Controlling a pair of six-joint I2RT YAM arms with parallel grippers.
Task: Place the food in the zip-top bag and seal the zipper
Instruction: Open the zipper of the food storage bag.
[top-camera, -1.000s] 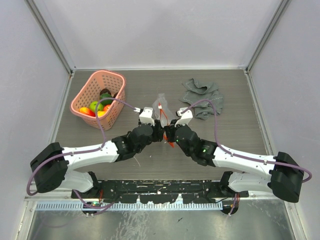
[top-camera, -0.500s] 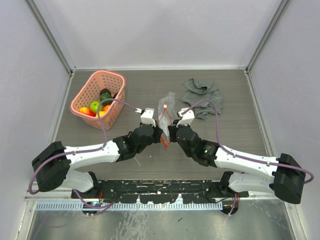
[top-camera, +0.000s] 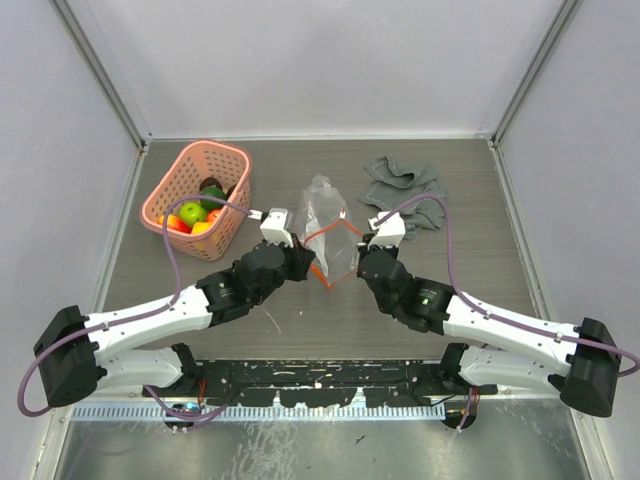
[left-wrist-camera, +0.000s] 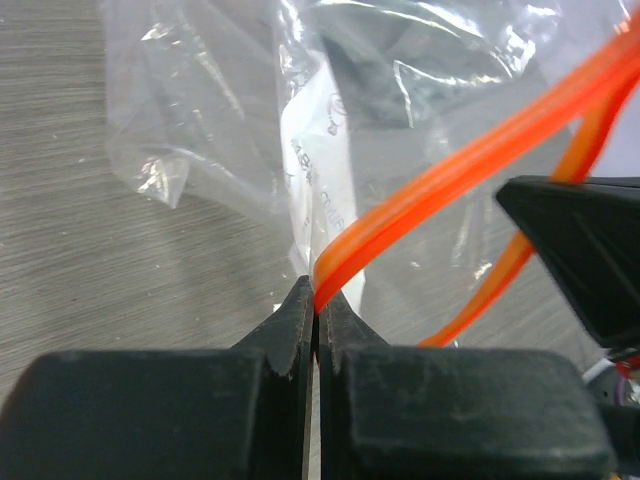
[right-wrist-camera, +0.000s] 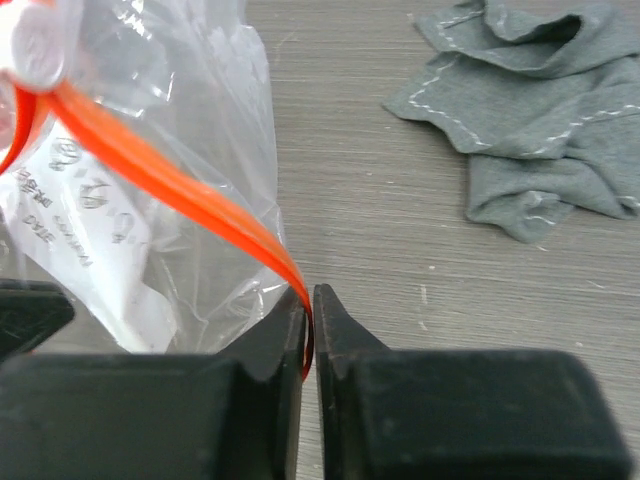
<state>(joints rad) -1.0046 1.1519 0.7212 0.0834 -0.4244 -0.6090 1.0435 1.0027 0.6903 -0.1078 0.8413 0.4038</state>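
Since a second earlier both arms had drawn apart, spreading the bag's mouth. Nearest, the left pincer (left-wrist-camera: 317, 300) and right pincer (right-wrist-camera: 308, 300) were each pressed together on the zipper (left-wrist-camera: 450, 165), with the zip-top bag (top-camera: 322, 210) slung between them at mid-frame. Such thin edge grips risked the strip slipping free. The food (top-camera: 193, 213) lay farther off in the basket (top-camera: 236, 160), upper left.

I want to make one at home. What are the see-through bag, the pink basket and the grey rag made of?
The zip-top bag looks like thin clear plastic film: shiny, crinkled. The pink basket seems hard moulded plastic, with lattice walls. The grey cloth looks like soft fabric: matte, rumpled, stitched edges.
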